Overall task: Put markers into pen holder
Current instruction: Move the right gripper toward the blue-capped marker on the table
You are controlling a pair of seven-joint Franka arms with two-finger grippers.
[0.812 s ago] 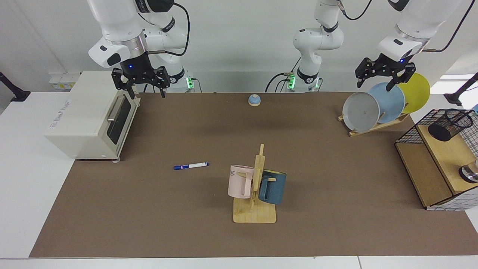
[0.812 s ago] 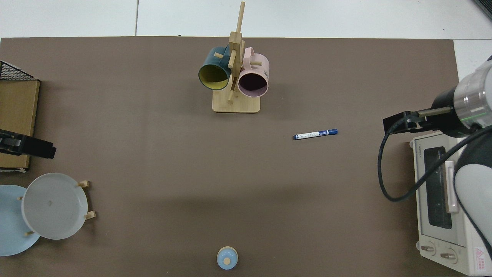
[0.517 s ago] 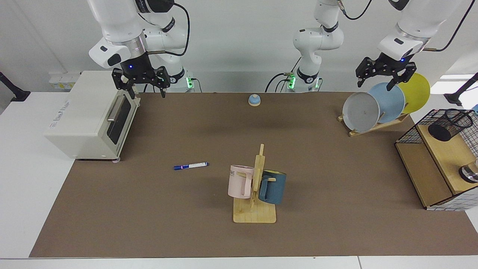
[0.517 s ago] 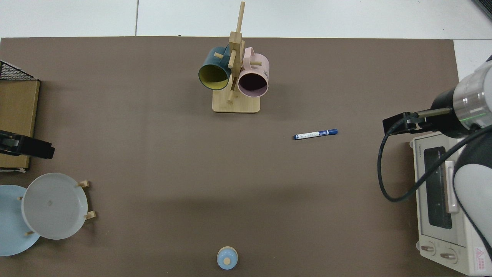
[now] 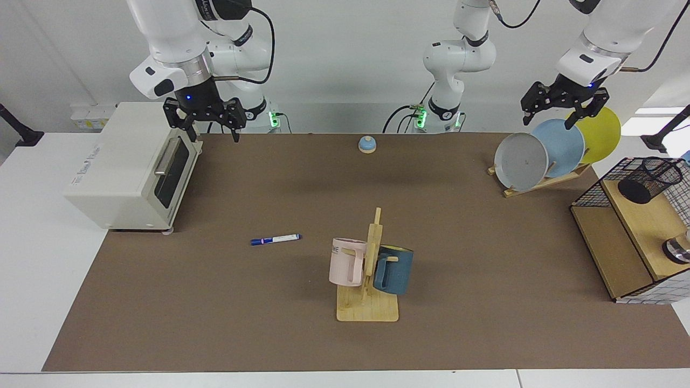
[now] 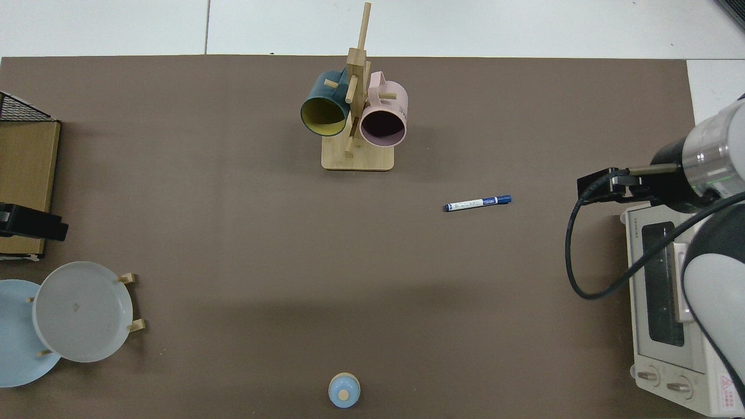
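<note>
My right gripper point(image 5: 211, 125) and left gripper point(image 5: 562, 111) hang open, empty. Slim blue-capped white marker point(image 5: 275, 238) at my right gripper's five o'clock; it may roll when pinched. Black wire-mesh pen holder point(image 5: 649, 179) tips easily.

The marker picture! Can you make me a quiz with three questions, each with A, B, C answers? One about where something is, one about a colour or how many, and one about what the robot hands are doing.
1. Where is the marker?
A. In the pen holder
B. Flat on the brown mat
C. In a gripper

2. How many mugs hang on the wooden stand?
A. One
B. Two
C. Four

3. What are the two grippers doing?
A. Both open, holding nothing
B. Both shut on plates
C. One shut on the marker

Answers:
1. B: the marker lies on the mat between the toaster oven and the stand, far from the pen holder on the shelf.
2. B: a pink mug and a blue mug hang there.
3. A: the right gripper hangs above the oven and the left gripper above the plates, fingers spread and empty.
</note>
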